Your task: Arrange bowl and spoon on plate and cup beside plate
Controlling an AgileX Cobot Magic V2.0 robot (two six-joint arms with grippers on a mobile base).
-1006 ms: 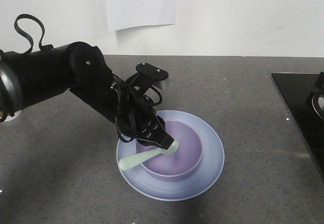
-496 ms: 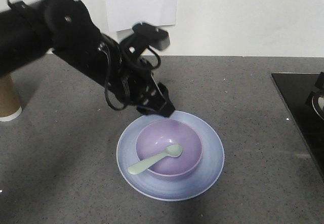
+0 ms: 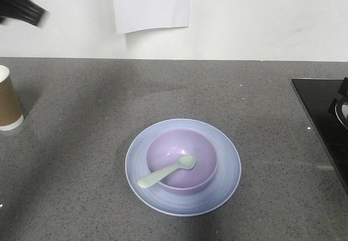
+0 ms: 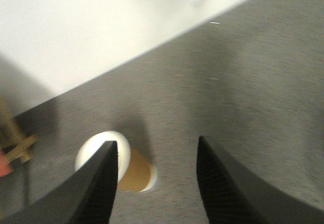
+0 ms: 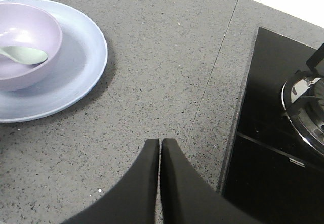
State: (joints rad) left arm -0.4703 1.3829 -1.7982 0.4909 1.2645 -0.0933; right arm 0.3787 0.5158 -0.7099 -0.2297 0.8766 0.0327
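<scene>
Bowl (image 3: pixel 182 160) sits centred on the plate (image 3: pixel 225 159), mid-surface (image 3: pixel 261 99) on the grey speckled top. Spoon (image 3: pixel 166 171) lies in the bowl, head down inside, handle tip resting over the near-left rim and overhanging the plate. Cup (image 3: pixel 9 105) upright at the far left edge of the front view, well apart from the plate. Left gripper (image 4: pixel 157 176) is up high, half open, holding nothing; its wrist view looks down on the cup (image 4: pixel 121 166), which shows just inside the left finger, image motion-blurred. In the front view only a dark blurred bit of that arm shows at the top-left corner. Right gripper (image 5: pixel 160 183) fully closed, fingers pressed together, empty, hovering over bare surface between the plate (image 5: pixel 76 77) and a black cooktop (image 5: pixel 273 133) with a burner (image 5: pixel 309 107) at the right.
</scene>
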